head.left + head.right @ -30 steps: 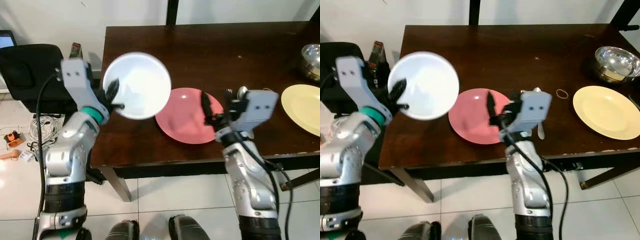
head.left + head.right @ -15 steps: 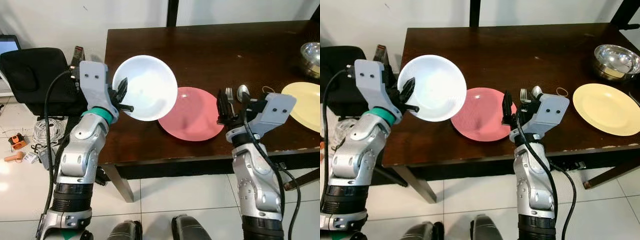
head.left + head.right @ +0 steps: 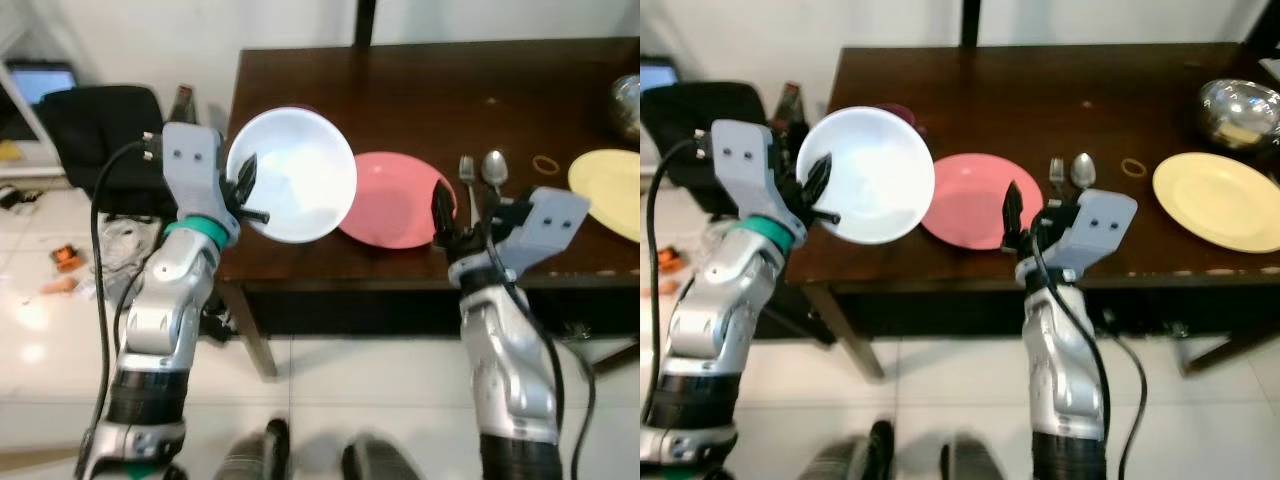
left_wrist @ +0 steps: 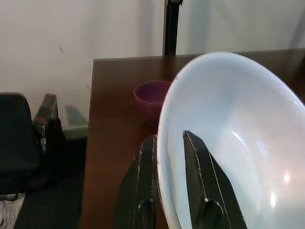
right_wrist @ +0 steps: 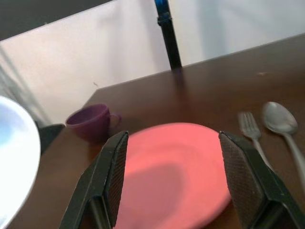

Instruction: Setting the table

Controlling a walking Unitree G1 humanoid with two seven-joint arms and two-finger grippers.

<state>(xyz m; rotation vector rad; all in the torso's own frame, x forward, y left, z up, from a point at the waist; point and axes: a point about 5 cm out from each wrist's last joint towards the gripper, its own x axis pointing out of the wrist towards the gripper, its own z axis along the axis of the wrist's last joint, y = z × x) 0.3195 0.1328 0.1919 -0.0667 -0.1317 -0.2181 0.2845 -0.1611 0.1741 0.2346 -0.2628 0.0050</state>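
Gripping the white bowl (image 3: 295, 175) (tilted), left gripper (image 4: 167, 191) pinches its rim.

text: none legible | labels/brands: none readable on plates, cutlery or worktop (image 3: 420, 90) | numbers/signs: none | chair armrest beside worktop (image 4: 47, 107): label too blurred to read | screen at far left (image 3: 40, 80): content unreadable

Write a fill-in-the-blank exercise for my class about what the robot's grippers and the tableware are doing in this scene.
1. The left gripper is shut on the rim of a ____ bowl.
2. The right gripper hovers open before the ____ plate.
3. A fork lies beside a ____ on the dark table.
4. Behind the held bowl stands a purple ____.

Missing words: white; pink; spoon; cup
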